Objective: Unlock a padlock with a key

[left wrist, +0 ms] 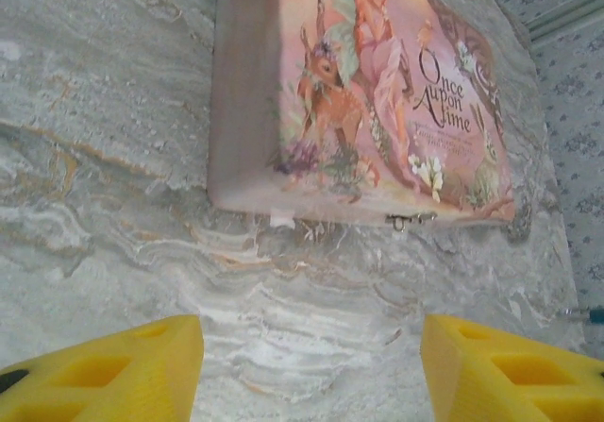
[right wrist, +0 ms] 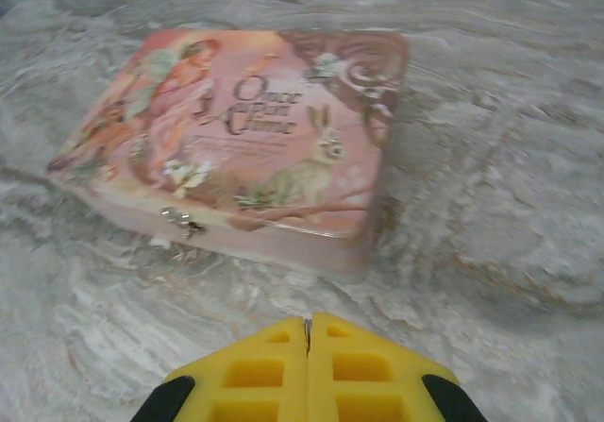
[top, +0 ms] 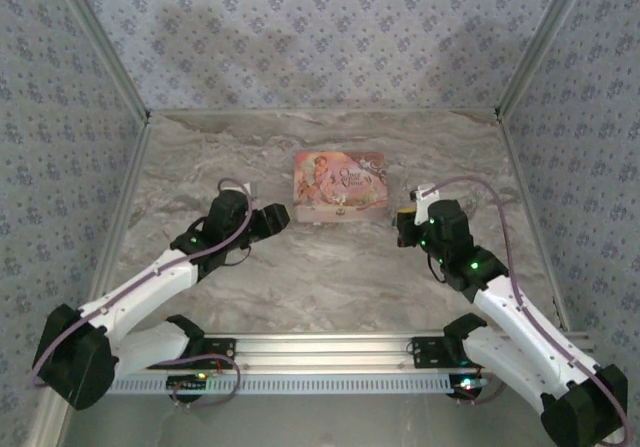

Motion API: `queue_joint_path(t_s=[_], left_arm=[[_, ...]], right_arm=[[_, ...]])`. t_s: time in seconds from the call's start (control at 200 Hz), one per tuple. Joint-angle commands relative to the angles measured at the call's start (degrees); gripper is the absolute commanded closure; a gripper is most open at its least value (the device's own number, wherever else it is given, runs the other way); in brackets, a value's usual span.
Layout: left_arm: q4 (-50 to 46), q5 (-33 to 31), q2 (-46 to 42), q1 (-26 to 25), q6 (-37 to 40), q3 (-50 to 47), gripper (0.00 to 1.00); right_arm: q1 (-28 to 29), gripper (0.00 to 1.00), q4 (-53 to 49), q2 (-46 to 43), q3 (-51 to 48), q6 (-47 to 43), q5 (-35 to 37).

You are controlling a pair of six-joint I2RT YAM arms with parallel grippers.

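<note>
A pink storybook-shaped box (top: 340, 182) lies flat at the table's middle. A tiny metal-and-dark piece, which I take for the padlock (right wrist: 185, 222), hangs at the clasp on the box's front edge (left wrist: 409, 221); it is too small to make out. My left gripper (left wrist: 311, 370) is open just short of that front edge, its yellow fingers (left wrist: 123, 370) wide apart over bare table. My right gripper (right wrist: 307, 328) is shut a little before the box's near right corner. A thin metal sliver, seemingly the key (right wrist: 306, 326), sits edge-on between its pads.
The marble-patterned table (top: 330, 267) is walled by patterned panels on three sides, with a metal rail (top: 330, 352) along the near edge. A metal tip with a bright blue bit (left wrist: 590, 315) is cut off by the right edge of the left wrist view.
</note>
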Motion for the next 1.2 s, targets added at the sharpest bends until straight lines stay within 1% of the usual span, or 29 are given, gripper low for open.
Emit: queue_joint_path(t_s=[0.0,0.27,0.37,0.5,0.644,0.919,0.984,1.069,1.194], left_arm=[[-1.3,0.3,-3.2,-0.9,-1.5,-1.8,0.37],[-1.7,-1.1,-7.5,-1.6,-2.8,-5.2,0.36],[-1.8,-1.8,-8.6,-1.6,-3.1,-5.8,0.35],[-1.6,-2.0,-8.7,-1.6,-3.6,-6.4,0.35],[-1.0,-1.9,-8.7,-1.6,-4.1,-7.0,0.35],[0.3,-1.9,-8.7,-1.6,-5.5,-8.5,0.34],[0.4,-2.0,-8.8,-1.7,-5.7,-8.7,0.34],[0.5,-2.1,-8.9,-1.7,-6.0,-9.0,0.34],[0.6,-2.3,-9.3,-1.7,-6.3,-9.3,0.34]], right_arm=[[-3.2,1.0,-2.5,-0.7,-0.6,5.5,1.0],[-12.5,1.0,-4.9,1.2,-1.9,12.0,2.0],[-16.4,1.0,-5.2,2.7,-2.8,14.8,1.4],[-20.5,1.0,-2.8,4.9,-4.5,17.2,-0.6],[-22.9,1.0,-0.2,9.9,-4.6,18.7,-0.7],[-25.0,1.0,5.6,21.6,-2.7,20.1,-1.1],[-25.2,0.97,6.2,24.0,-1.7,20.4,-0.9],[-25.4,0.86,7.3,26.5,-0.6,20.7,0.3],[-26.6,0.77,7.8,31.1,1.9,20.7,0.3]])
